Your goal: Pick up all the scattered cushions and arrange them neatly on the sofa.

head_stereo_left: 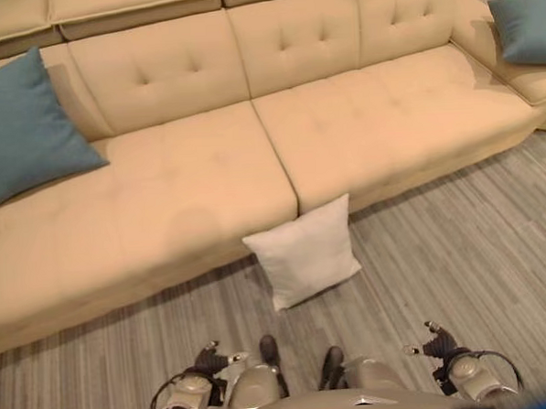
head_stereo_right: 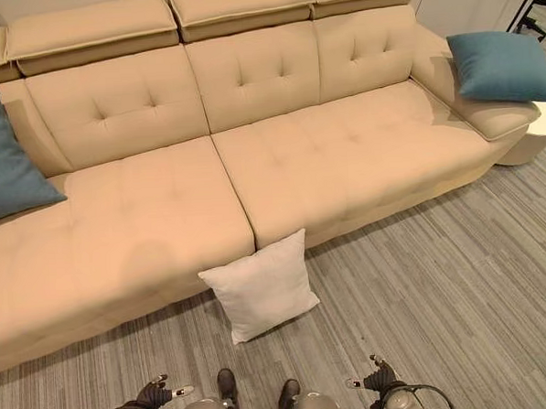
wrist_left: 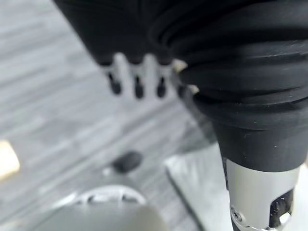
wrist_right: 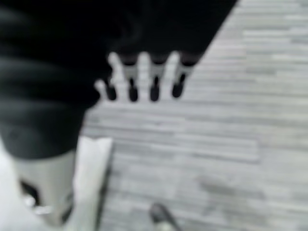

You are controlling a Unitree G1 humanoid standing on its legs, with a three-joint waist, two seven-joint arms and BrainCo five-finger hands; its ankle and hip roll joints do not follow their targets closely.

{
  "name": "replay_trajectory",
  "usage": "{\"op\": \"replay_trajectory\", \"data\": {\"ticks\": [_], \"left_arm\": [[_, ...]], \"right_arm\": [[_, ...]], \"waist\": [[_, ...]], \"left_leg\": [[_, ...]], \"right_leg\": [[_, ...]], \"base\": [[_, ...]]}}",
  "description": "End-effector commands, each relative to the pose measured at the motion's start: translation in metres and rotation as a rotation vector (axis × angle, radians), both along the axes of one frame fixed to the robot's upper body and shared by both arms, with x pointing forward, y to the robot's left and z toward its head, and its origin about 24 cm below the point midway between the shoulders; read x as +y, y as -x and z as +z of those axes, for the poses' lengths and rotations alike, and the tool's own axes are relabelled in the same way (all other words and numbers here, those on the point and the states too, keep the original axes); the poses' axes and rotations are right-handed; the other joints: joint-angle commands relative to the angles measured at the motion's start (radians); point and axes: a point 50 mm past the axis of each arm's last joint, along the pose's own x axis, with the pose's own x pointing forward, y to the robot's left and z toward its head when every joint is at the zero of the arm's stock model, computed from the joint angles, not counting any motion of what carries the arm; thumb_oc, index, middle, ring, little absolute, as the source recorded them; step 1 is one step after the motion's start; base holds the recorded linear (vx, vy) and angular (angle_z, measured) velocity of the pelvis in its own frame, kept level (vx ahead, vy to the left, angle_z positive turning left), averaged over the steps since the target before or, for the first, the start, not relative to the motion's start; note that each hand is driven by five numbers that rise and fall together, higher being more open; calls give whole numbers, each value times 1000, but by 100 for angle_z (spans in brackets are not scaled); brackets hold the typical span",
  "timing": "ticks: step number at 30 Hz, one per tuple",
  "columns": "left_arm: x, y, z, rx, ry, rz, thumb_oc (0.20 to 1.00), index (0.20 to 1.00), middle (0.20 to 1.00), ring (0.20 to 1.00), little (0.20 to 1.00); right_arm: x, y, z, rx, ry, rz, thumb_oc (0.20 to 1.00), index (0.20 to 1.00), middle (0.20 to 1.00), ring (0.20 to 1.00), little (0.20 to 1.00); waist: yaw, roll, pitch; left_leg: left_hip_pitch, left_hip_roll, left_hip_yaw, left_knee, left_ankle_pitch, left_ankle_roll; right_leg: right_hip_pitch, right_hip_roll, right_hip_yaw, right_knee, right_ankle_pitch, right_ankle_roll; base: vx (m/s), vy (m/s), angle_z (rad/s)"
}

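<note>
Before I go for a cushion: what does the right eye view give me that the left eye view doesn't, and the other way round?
Right eye view: a white side table past the right end of the sofa.
Left eye view: more of the left blue cushion, though still cut by the picture's edge.
Both: the white cushion on the floor against the sofa's front, the right blue cushion on the armrest, and the left hand and right hand low over the floor, open and empty.
</note>
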Motion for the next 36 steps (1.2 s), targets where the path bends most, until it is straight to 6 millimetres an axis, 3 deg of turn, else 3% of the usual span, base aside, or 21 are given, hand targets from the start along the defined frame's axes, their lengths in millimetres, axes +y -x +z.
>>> {"op": "replay_trajectory", "data": {"ticks": [1,4,6,8,14,17,20,22,24,27,30,36], "left_arm": [[10,-16,11,-91,-30,1,1000,1000,1000,1000,1000],[7,-23,13,-115,-26,-11,1000,1000,1000,1000,1000],[5,-28,15,-128,-25,-19,1000,1000,1000,1000,1000],[4,-32,16,-137,-28,-27,1000,1000,1000,1000,1000],[4,-26,13,-119,-39,-38,1000,1000,1000,1000,1000],[3,-25,13,-120,-33,-37,1000,1000,1000,1000,1000],[-2,-41,20,-179,-13,-61,1000,1000,1000,1000,1000],[-6,-48,23,-206,-3,-70,1000,1000,1000,1000,1000],[-12,-54,25,-220,14,-89,1000,1000,1000,1000,1000],[-15,-54,24,-215,15,-112,1000,1000,1000,1000,1000],[-15,-55,25,-217,16,-110,1000,1000,1000,1000,1000],[10,-50,27,-200,-58,-45,1000,1000,1000,1000,1000]], "right_arm": [[1,-10,6,-45,9,44,1000,1000,1000,1000,1000],[1,-16,8,-59,14,54,1000,1000,1000,1000,1000],[1,-19,10,-68,21,63,1000,1000,1000,1000,1000],[-1,-23,13,-79,33,78,1000,1000,1000,1000,1000],[-4,-24,15,-73,53,117,1000,1000,1000,1000,1000],[-4,-26,19,-108,46,122,1000,1000,1000,1000,1000],[-12,-29,24,-132,57,103,1000,1000,1000,1000,1000],[-16,-26,24,-129,61,89,1000,1000,1000,1000,1000],[-20,-21,21,-108,65,65,1000,1000,1000,1000,1000],[-19,-18,19,-96,58,46,1000,1000,1000,1000,1000],[-14,-20,18,-101,50,53,1000,1000,1000,1000,1000],[2,-26,16,-112,26,71,1000,1000,1000,1000,1000]], "waist": [[-6,-8,16],[-12,-3,24],[-33,-16,32],[-50,-19,45],[-63,-35,27],[-75,-34,4],[-86,-49,10],[-87,-49,19],[-89,-40,27],[-91,-31,28],[-87,-36,31],[-61,-71,40]], "left_leg": [[-10,-3,-54,80,-67,-38],[17,-10,-78,68,-84,-42],[44,-28,-120,74,-107,-52],[64,-32,-150,86,-127,-60],[122,-44,-205,95,-170,-83],[120,4,-216,128,-167,-121],[4,75,-171,330,-120,-141],[-19,118,-118,353,-115,-136],[-50,144,-66,283,-103,-129],[-62,133,-49,220,-88,-128],[-66,94,-84,189,-88,-120],[-27,44,-58,129,-98,-94]], "right_leg": [[70,-15,121,-121,167,71],[28,-18,131,-223,192,71],[-24,-23,183,-393,265,96],[-41,-22,219,-468,299,114],[-25,-26,228,-478,325,119],[4,-10,225,-453,297,102],[31,-10,186,-428,255,65],[47,-4,159,-418,216,46],[63,-7,120,-406,188,43],[57,-7,114,-388,190,47],[36,-13,128,-386,216,60],[19,-44,164,-425,297,107]], "base": [[223,25,5],[229,-55,27],[308,-137,36],[298,-142,55],[233,-157,55],[211,-268,32],[39,-251,89],[-26,-131,80],[-36,-4,52],[-1,86,60],[-12,145,-13],[-25,128,-18]]}}
